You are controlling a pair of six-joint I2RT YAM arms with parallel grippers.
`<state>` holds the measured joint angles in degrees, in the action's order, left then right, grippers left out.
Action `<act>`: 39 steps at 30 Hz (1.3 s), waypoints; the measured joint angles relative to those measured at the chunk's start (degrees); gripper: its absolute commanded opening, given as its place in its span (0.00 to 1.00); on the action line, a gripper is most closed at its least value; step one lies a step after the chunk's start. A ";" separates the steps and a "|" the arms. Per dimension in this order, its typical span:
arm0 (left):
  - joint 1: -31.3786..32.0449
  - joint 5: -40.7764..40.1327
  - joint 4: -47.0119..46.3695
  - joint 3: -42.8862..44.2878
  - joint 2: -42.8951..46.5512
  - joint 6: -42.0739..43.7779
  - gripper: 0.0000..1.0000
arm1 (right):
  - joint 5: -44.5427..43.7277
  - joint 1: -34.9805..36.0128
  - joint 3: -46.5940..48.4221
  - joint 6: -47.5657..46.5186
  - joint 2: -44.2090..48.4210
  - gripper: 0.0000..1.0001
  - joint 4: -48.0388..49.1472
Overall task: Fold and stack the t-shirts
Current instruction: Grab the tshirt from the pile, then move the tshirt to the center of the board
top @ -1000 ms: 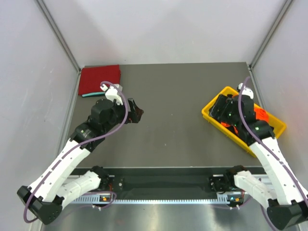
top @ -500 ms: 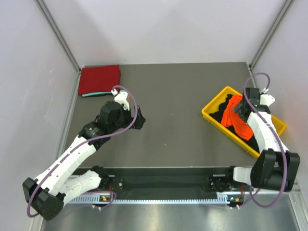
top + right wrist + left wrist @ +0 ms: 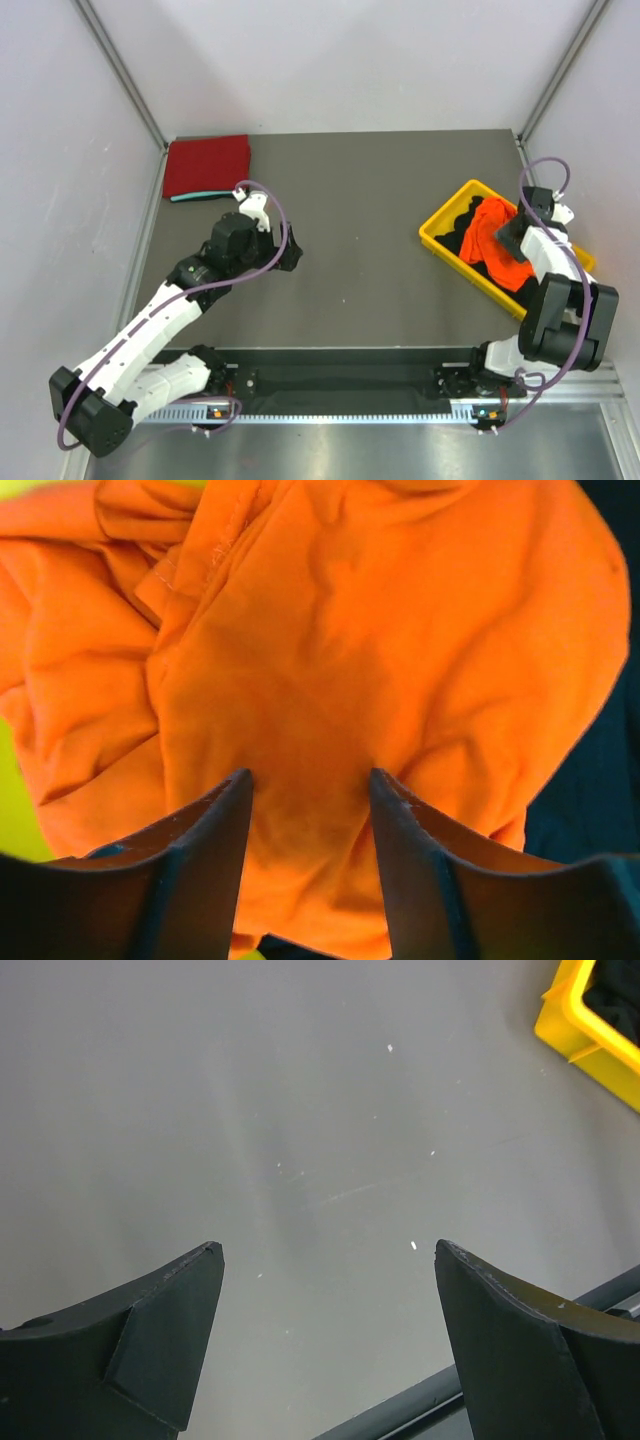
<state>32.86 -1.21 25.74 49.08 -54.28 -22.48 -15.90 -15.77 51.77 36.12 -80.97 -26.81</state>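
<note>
Over at three o'clock, the right tool [image 3: 310,775], jaws apart, straddles the orange shirt [image 3: 350,630]. It looks soft and light, so pinch a raised fold. The left tool [image 3: 327,1247] gapes wide.

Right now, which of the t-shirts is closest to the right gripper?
The bright orange t-shirt in the yellow bin; the right gripper sits right on it. Black t-shirts lie beside it; the dark red t-shirt sits folded far-left.
</note>
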 measured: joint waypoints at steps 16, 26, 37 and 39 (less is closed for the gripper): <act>0.00 -1.42 -0.07 -0.94 3.08 0.37 0.91 | 7.72 -2.51 0.72 -3.58 3.89 0.00 -0.15; 0.00 -1.33 -0.09 -1.53 4.31 -0.04 0.90 | 16.74 -1.11 16.61 -4.17 14.36 0.00 -7.54; 0.00 -1.42 1.97 2.27 5.68 -2.95 0.89 | 35.98 23.41 48.89 0.04 14.25 0.00 -3.48; 0.00 -1.53 2.62 3.43 6.86 -3.34 0.88 | 38.07 26.32 49.46 1.99 14.91 0.00 0.02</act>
<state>32.86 -2.74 28.36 52.51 -47.42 -25.82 22.17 10.55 101.23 38.11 -66.06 -26.79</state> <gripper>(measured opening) 0.887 0.012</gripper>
